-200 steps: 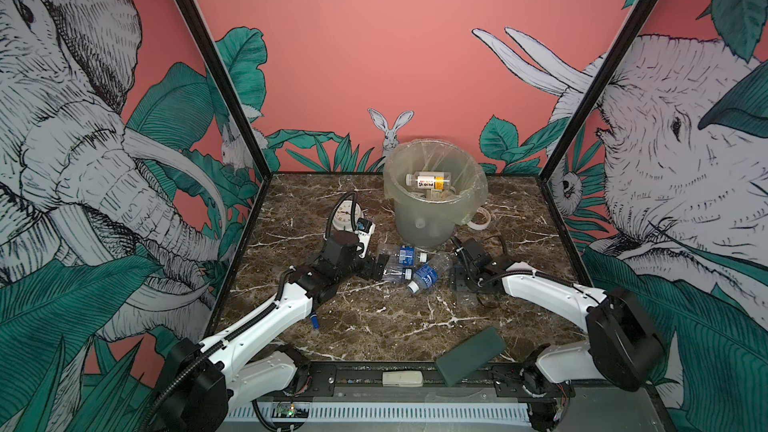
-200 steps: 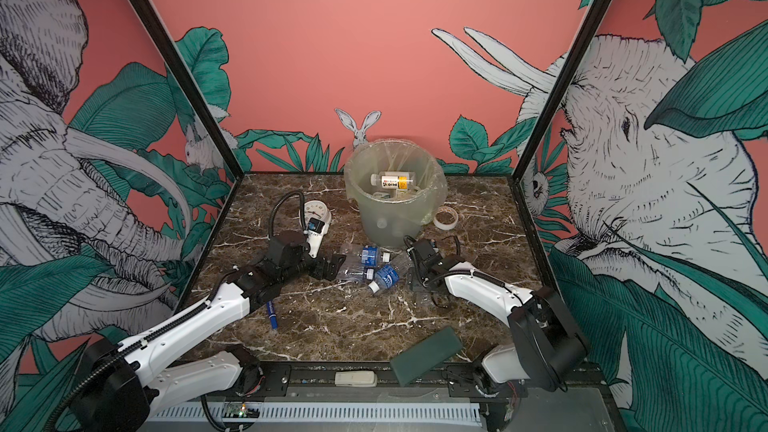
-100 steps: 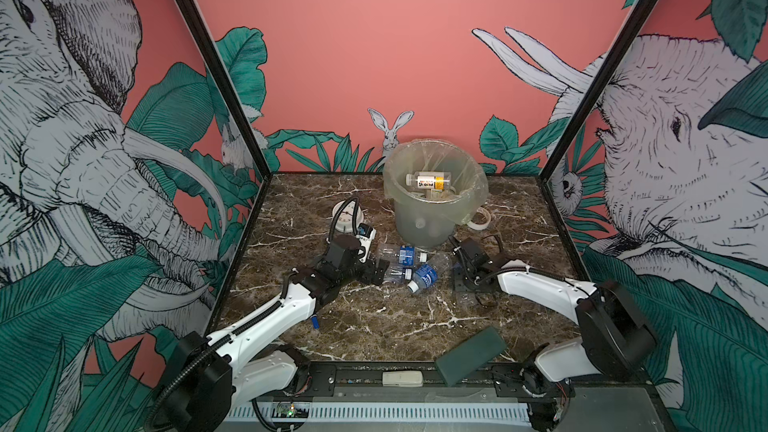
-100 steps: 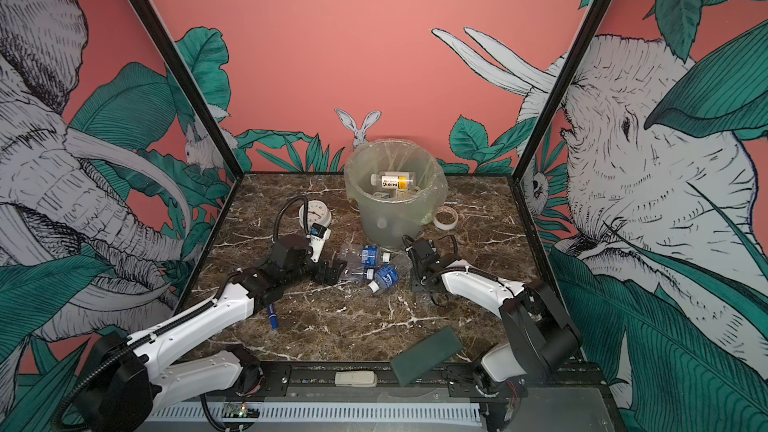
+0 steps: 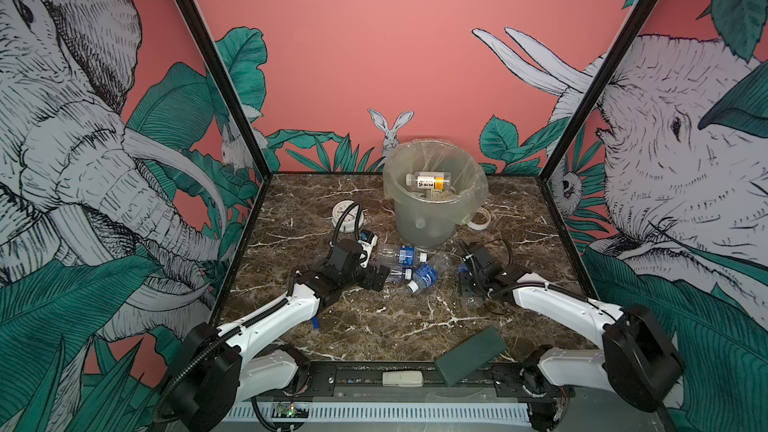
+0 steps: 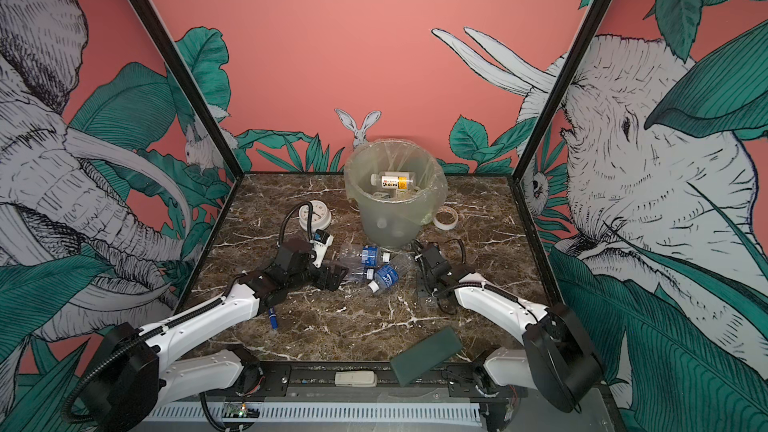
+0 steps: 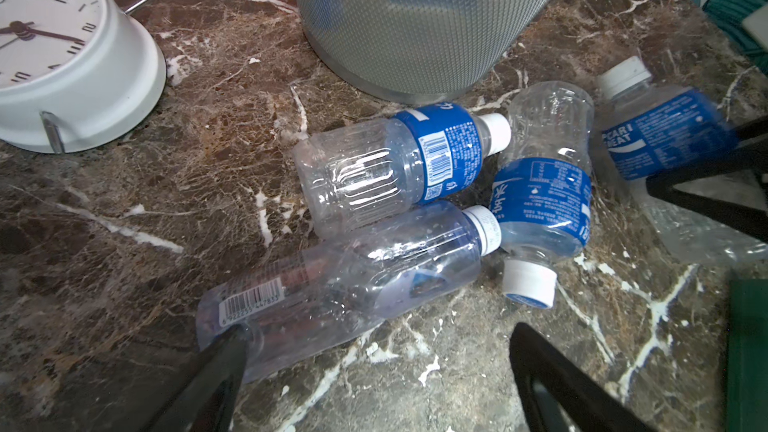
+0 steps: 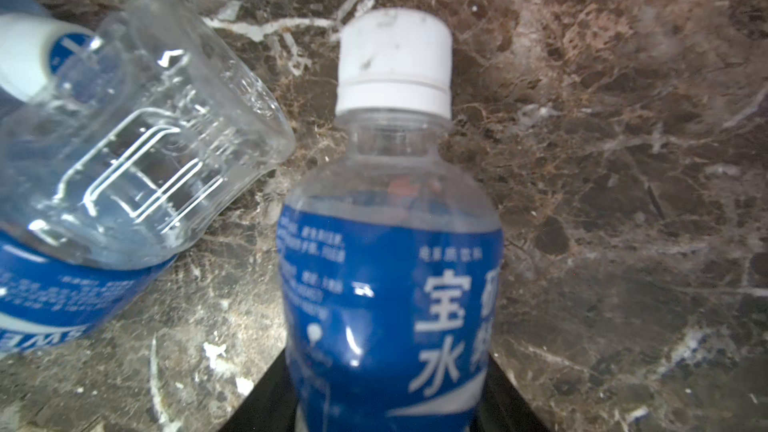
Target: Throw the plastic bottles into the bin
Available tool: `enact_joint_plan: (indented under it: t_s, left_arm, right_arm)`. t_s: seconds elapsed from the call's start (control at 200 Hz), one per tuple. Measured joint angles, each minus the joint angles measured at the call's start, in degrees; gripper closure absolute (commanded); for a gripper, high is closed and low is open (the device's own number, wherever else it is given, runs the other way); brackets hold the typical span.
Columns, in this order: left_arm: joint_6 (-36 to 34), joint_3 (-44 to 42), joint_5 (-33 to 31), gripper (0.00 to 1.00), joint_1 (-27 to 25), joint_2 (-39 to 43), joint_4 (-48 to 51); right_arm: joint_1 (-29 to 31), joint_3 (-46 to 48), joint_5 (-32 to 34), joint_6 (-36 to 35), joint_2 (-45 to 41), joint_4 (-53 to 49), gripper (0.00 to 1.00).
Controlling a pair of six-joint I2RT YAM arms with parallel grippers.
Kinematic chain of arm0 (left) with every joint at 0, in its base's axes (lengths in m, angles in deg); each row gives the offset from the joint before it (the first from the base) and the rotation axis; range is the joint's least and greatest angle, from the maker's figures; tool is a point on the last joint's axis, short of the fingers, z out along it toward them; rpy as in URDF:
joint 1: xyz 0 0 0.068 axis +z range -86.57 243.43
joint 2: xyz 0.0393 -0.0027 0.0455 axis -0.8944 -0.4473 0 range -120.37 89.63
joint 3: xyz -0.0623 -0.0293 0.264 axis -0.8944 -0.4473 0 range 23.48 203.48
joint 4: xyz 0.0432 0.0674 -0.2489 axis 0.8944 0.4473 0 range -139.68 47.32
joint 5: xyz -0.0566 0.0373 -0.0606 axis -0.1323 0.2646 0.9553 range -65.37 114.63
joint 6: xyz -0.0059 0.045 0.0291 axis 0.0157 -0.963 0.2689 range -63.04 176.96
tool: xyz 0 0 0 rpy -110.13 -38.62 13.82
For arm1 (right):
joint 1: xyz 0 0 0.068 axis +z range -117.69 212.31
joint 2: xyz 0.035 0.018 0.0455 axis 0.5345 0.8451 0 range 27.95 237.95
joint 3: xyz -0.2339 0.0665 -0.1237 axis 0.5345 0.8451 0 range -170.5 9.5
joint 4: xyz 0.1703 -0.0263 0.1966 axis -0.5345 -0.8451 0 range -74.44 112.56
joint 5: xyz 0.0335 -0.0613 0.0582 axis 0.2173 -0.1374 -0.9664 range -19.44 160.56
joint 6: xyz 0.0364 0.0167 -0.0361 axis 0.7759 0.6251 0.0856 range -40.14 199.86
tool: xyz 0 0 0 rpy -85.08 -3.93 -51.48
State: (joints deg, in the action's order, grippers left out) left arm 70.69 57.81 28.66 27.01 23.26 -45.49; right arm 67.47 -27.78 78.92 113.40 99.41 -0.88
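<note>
Three clear plastic bottles, two with blue labels (image 5: 401,253) (image 5: 428,274) (image 7: 340,284), lie in a cluster in front of the bin (image 5: 434,201), a grey-green bucket with a translucent bag over its rim. More bottles lie inside the bin (image 5: 428,180). My left gripper (image 5: 376,278) (image 7: 378,332) is open at the cluster's near side, one fingertip (image 7: 230,340) touching the nearest clear bottle. My right gripper (image 5: 467,284) (image 8: 386,388) is shut on a fourth, blue-labelled, white-capped bottle (image 8: 390,276) lying right of the cluster, fingers pressed to both its sides.
A round white clock (image 5: 348,214) sits left of the bin and a white tape roll (image 5: 478,218) right of it. A blue marker pen (image 6: 272,320) lies under the left arm. A dark green block (image 5: 469,355) rests at the table's front edge.
The right jaws have closed in onto the blue-labelled bottle. The left gripper has edged a little nearer the bottle cluster, staying open.
</note>
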Motion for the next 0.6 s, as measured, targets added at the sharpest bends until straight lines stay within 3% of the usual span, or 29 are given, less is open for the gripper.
enact_joint_plan:
  t_s: [0.6]
  left_arm:
    - [0.5, 0.2, 1.1, 0.02, 0.0, -2.3, -0.9]
  right_arm:
    - [1.3, 5.5, 3.9, -7.1, -26.0, 1.3, 0.49]
